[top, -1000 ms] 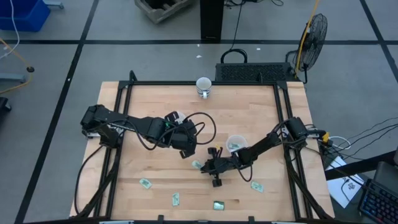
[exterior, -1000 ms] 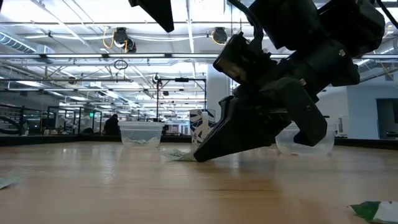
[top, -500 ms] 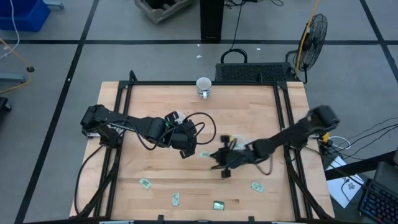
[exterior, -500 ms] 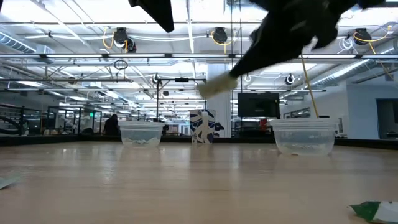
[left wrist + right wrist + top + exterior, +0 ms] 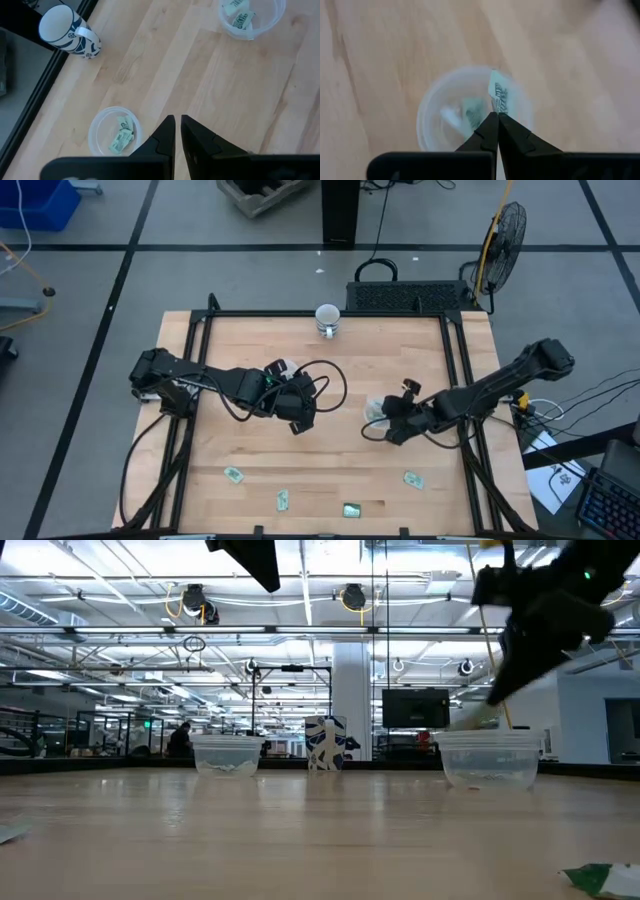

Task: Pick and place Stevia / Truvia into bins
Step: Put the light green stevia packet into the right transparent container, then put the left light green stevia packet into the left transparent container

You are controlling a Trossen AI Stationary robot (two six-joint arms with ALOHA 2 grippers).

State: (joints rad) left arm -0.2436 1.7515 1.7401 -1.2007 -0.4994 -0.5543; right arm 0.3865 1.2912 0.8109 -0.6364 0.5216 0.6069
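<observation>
Four Stevia sachets (image 5: 346, 510) lie loose along the table's (image 5: 400, 340) near edge, awaiting collection. Above them, the right gripper (image 5: 496, 116) pinches one green-and-white sachet (image 5: 498, 92) directly over a clear plastic cup (image 5: 432, 112), apparently poised to drop it among those already inside. The left gripper (image 5: 177, 122), fingers closed on nothing, waits near mid-table above the second clear cup (image 5: 114, 131). A patterned mug (image 5: 327, 318) stands at the far edge.
</observation>
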